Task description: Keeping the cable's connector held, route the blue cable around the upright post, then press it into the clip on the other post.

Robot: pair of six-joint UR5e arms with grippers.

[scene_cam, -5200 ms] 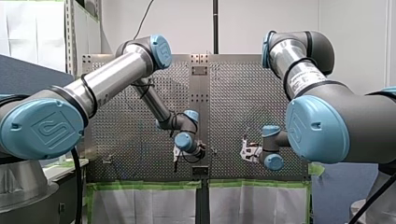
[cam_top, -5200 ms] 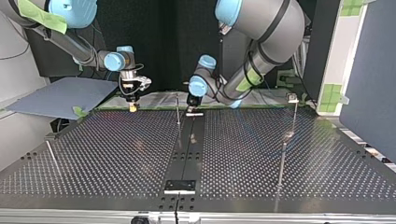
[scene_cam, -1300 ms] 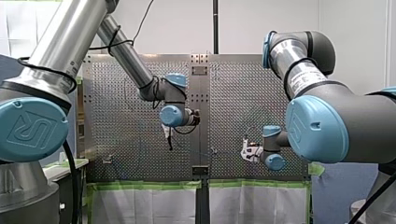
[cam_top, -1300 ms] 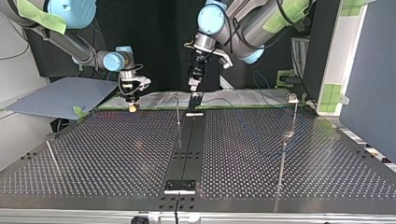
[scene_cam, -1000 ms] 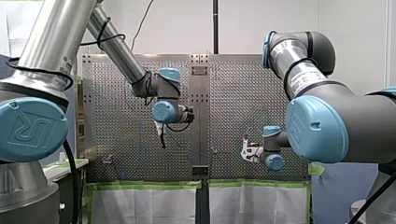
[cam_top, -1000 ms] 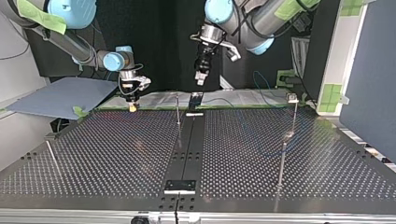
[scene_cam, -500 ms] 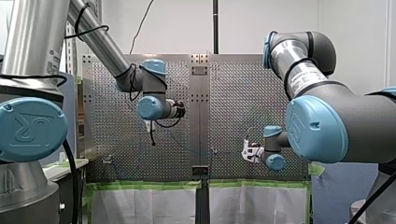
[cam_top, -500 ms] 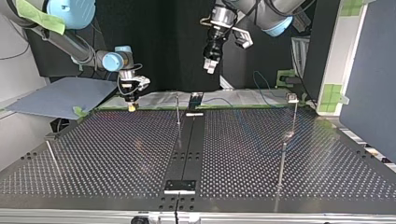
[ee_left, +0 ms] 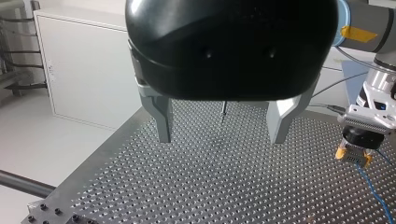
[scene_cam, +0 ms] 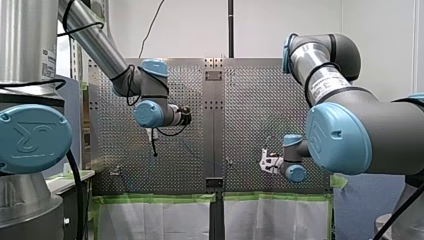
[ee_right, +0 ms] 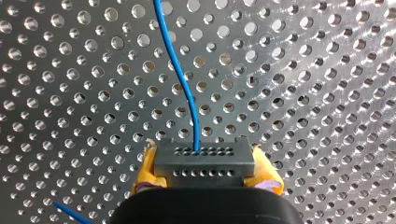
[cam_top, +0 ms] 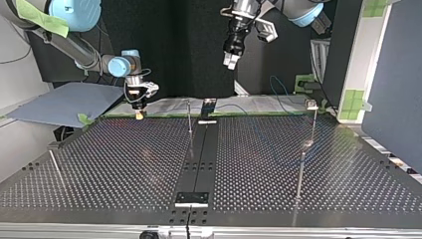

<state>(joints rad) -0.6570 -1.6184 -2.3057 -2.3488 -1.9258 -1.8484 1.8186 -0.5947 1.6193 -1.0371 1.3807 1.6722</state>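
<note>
Perforated metal table (scene_cam: 250, 100) backs the front view, with my left gripper (scene_cam: 154, 146) hanging high and my right gripper (scene_cam: 266, 163) lower. Top view: a thin upright metal post (cam_top: 189, 117) stands mid-table, a clip-topped metal post (cam_top: 312, 112) well apart from it. Left wrist view: metal fingers (ee_left: 161, 119) stand apart around nothing; a thin blue cable (ee_left: 372, 186) trails from my right gripper over the table. Right wrist view: yellow pads (ee_right: 267, 176) clamp the grey multi-hole connector (ee_right: 204, 158), the cable leaving it.
</note>
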